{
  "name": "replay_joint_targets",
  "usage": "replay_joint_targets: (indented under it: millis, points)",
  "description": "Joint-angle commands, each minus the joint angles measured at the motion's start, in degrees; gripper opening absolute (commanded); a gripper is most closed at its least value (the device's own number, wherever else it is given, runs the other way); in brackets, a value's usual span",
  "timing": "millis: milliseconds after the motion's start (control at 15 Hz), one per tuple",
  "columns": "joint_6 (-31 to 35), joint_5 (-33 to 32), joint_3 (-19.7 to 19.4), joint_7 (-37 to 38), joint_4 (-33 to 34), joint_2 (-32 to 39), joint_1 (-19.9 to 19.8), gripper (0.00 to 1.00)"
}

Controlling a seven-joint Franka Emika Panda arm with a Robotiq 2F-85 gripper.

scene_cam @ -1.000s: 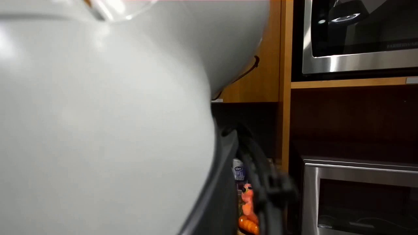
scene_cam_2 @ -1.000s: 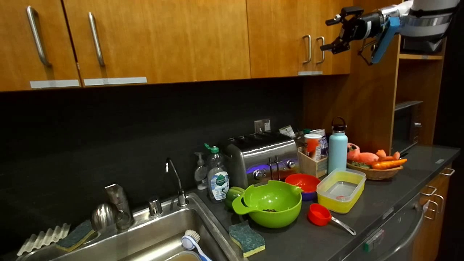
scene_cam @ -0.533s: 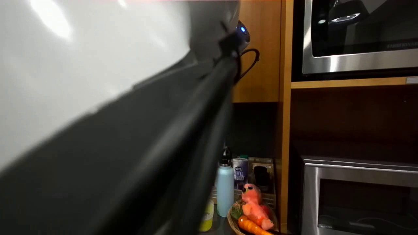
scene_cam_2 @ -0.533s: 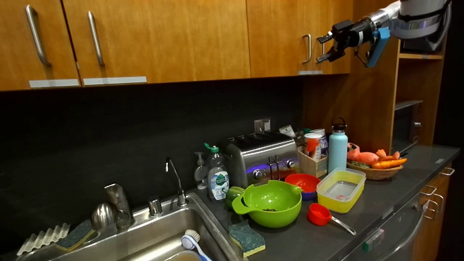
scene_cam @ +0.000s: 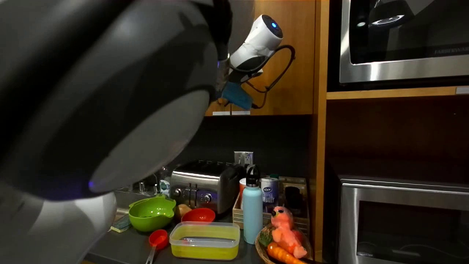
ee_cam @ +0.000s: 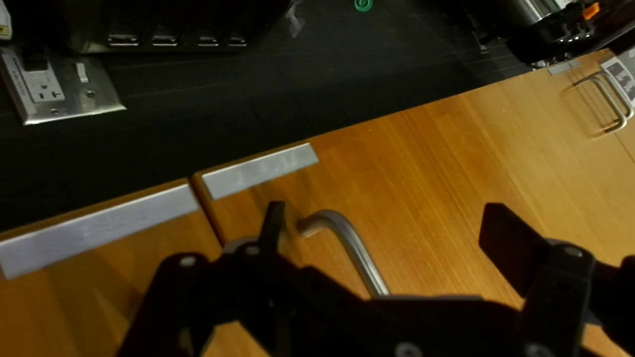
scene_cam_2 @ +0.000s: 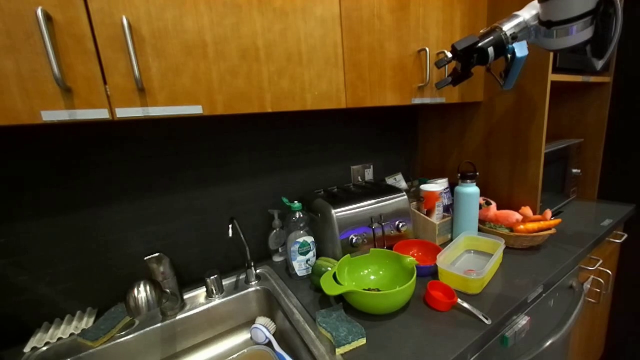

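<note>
In the wrist view, your gripper [ee_cam: 384, 216] is standing wide, its black fingers [ee_cam: 513, 248] well apart, and a curved metal handle [ee_cam: 353, 248] on a wooden cabinet door [ee_cam: 412, 188] is showing between them, its lower part disappearing behind the gripper's body; whether they are touching it, you cannot tell. A pale label strip [ee_cam: 260, 170] is running along that door's edge, and an outlet plate [ee_cam: 99, 94] is sitting on the dark wall [ee_cam: 188, 124] at the upper left. In an exterior view, you are seeing the same spread gripper hovering up by the upper cabinets [scene_cam_2: 225, 55], near a pair of upright handles [scene_cam_2: 424, 67], its fingertips partly covering one of them. Well below on the dark counter [scene_cam_2: 400, 340], a steel toaster [scene_cam_2: 370, 215] is standing behind a green bowl [scene_cam_2: 382, 302], a red measuring cup [scene_cam_2: 440, 296] is lying near that bowl and a yellow container [scene_cam_2: 462, 284], and a sponge [scene_cam_2: 341, 327] is resting just beside the sink [scene_cam_2: 296, 311]. In an exterior view, your arm [scene_cam: 146, 73] is filling the left and hiding the fingers, so you cannot tell their spread there. A light blue bottle [scene_cam: 253, 214], upright in both exterior views, is standing between that container and a basket [scene_cam: 258, 247], which is holding a pink plush toy [scene_cam: 284, 228] and an orange carrot [scene_cam: 281, 253].
</note>
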Motion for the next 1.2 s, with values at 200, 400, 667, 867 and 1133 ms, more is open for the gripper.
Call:
replay_joint_targets:
  millis: [200, 400, 667, 867, 1133]
  points:
    - [0.04, 2.28, -0.70, -2.82, 5.33, 3.76, 1.99, 1.00]
    - [0.13, 2.82, -0.99, -3.17, 6.79, 3.74, 3.30, 1.00]
    - [0.37, 4.17, -0.92, -2.92, 6.96, 3.48, 3.64, 1.00]
    - [1.41, 6.79, -0.43, -2.26, 6.62, 2.52, 3.66, 1.00]
    - [2.49, 9.91, -0.07, -2.32, 6.55, 2.34, 4.10, 1.00]
